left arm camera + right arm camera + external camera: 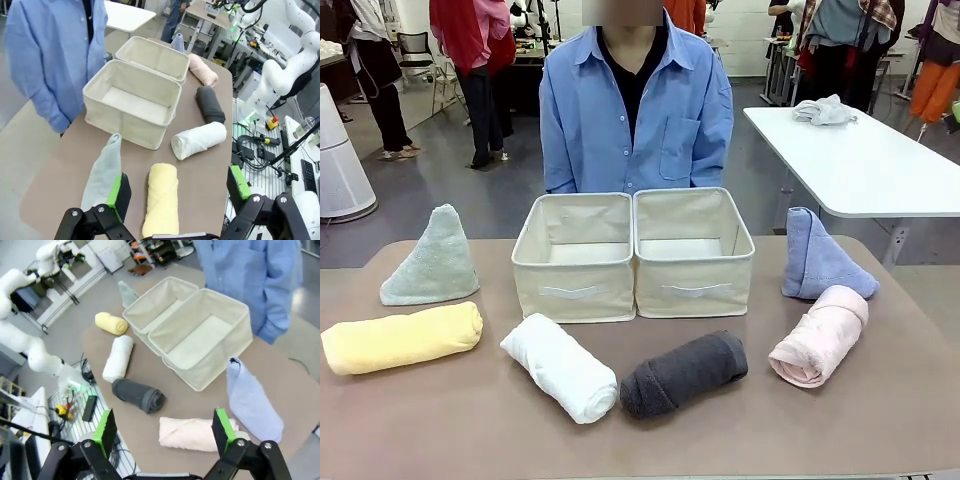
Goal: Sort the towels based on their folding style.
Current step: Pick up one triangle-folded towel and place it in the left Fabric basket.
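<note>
Setup: six towels lie on the tabletop (470, 425), none sorted yet. Two beige boxes stand side by side at centre, touching, the left box (575, 292) and the right box (696, 290); both hold nothing. A person (635, 110) stands behind them.

Front row, left to right: yellow roll (402, 338), white roll (560, 367), dark grey roll (683, 374), pink roll (819, 336). The pale green triangle (432, 258) stands upright left of the boxes. The blue triangle (820, 258) stands right of them, just beside the far end of the pink roll.

Tools: the left tool (179, 186) hangs above the yellow roll with its jaws spread wide, holding nothing. The right tool (163, 429) hangs above the pink roll, likewise spread and empty.

Handling, as a judgement: the terry looks light, soft and compressible, not fragile and not slippery. The risk is losing the fold. Take the rolls across the middle of their length, with the jaws straddling the cylinder so the outer flap is pinned. The triangles look floppier. Pinch them through the thick folded body below the tip, not by a loose edge.
</note>
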Tool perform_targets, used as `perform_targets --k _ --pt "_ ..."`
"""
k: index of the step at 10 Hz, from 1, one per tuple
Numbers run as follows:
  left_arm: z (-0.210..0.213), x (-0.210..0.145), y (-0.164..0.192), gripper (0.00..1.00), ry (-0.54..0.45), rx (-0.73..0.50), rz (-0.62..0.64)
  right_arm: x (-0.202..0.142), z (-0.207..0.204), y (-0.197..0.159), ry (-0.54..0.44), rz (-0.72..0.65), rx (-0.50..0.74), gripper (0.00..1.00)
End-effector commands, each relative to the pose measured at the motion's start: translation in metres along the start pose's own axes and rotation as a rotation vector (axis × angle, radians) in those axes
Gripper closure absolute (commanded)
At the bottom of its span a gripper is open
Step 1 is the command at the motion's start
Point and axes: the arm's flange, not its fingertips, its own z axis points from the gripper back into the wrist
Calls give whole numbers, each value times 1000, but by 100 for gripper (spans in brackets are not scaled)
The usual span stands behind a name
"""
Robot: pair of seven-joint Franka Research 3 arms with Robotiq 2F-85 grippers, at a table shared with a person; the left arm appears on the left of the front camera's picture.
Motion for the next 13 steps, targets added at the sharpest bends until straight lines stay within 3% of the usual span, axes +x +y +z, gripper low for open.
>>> perform_targets --k 1,4,7,13 --pt "13 3 3 0 -17 6 -15 -8 8 -5 -4 38 20 0" --pt "34 -14 -2 0 -7 42 -27 -18 11 -5 11 65 3 0" --pt "33 -14 -4 0 -14 50 2 -19 13 -2 20 97 45 0" --pt "33 -14 -4 0 -14 50 2 -21 13 -3 36 62 1 0"
